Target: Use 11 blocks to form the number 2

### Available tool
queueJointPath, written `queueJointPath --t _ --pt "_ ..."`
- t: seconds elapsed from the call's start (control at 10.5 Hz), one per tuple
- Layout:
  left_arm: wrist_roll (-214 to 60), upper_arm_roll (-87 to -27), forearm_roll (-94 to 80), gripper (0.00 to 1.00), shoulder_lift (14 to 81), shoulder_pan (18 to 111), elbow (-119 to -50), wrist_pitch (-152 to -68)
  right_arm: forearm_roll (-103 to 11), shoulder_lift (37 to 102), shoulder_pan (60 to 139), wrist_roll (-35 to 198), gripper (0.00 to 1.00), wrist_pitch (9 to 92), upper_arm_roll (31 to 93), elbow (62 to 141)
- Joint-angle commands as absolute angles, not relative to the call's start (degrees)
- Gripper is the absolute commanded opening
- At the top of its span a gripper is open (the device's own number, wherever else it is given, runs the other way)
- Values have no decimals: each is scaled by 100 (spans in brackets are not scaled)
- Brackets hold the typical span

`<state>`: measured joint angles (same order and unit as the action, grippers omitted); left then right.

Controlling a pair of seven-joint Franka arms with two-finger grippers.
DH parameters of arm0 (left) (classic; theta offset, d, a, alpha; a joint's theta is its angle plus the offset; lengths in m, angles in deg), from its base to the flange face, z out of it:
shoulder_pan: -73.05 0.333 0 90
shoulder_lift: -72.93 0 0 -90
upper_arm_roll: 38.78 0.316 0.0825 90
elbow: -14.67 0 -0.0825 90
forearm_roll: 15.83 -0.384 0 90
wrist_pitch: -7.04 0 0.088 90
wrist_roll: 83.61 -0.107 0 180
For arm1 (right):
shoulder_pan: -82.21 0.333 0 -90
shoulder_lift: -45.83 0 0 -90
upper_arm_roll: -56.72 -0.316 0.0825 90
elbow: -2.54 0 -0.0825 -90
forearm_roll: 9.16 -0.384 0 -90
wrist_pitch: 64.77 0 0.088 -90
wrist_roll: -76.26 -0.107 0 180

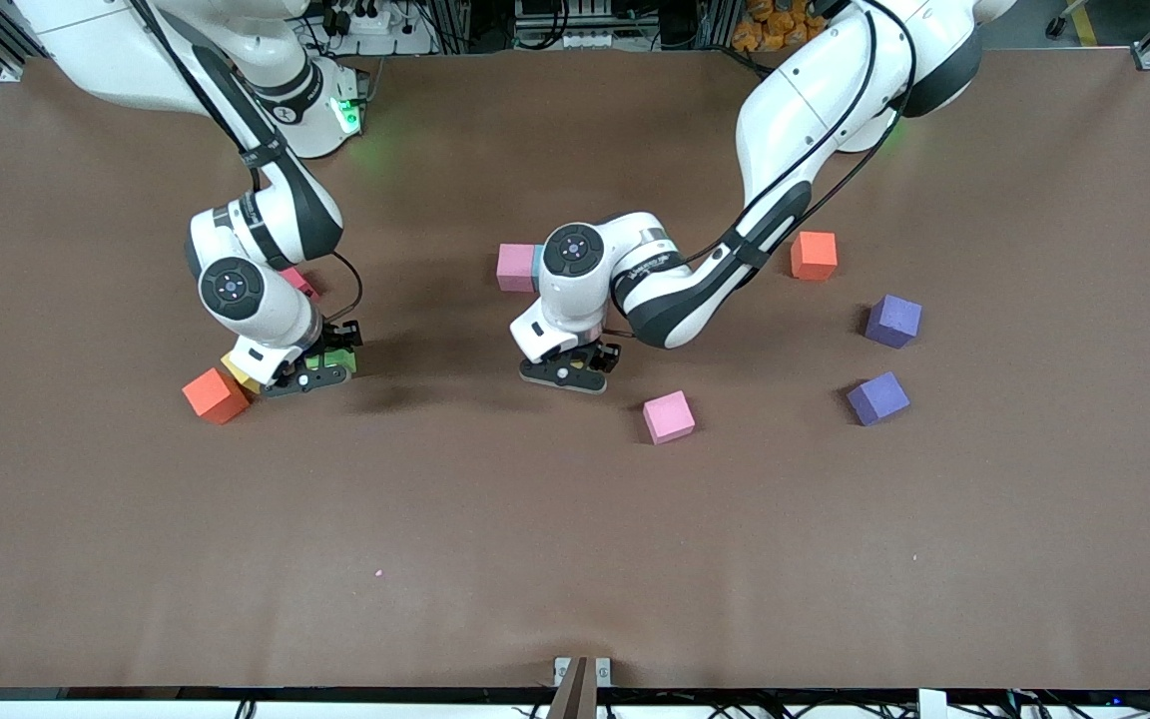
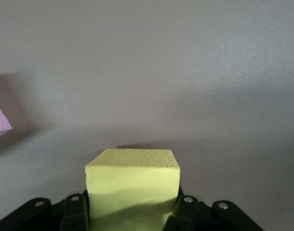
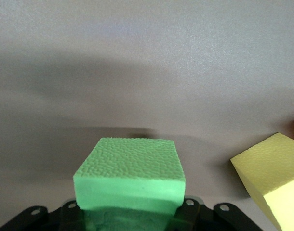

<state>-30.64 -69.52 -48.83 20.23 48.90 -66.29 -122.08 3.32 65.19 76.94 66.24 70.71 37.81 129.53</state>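
My left gripper [image 1: 571, 373] is low over the table's middle, shut on a yellow block [image 2: 132, 185] that fills the gap between its fingers [image 2: 185, 211]. A pink block [image 1: 517, 268] with a light blue one [image 1: 536, 264] against it lies by that arm's wrist. My right gripper [image 1: 311, 375] is low toward the right arm's end, shut on a green block [image 3: 130, 175], which also shows in the front view [image 1: 337, 359]. Beside it lie a second yellow block [image 1: 240, 371] and an orange block [image 1: 216, 395]. No digit shape shows.
Loose blocks lie about: a pink one [image 1: 669, 416] near my left gripper, an orange one [image 1: 814, 256] and two purple ones [image 1: 893, 321] [image 1: 877, 398] toward the left arm's end. A crimson block [image 1: 301, 283] is partly hidden under the right arm.
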Motion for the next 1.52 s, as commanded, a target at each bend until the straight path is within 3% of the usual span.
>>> queueJointPath --t 0.0,1.14,1.33,1.43 --pt "-2755 -6858 -4756 41 1940 4713 -6487 -12259 385 6394 7588 6501 35 6988 3694 12998" --pt "-2534 -6849 -4835 45 1993 4739 -6618 -12233 261 6403 7597 6501 35 7005 3685 12998" --pt "-2525 -6849 -4835 48 1993 4739 -6645 -12225 261 6403 7597 6501 35 6996 3677 12998" --pt "-2525 -6849 -4835 55 1993 4739 -6662 -12216 261 6411 7597 6501 35 6996 3677 12998"
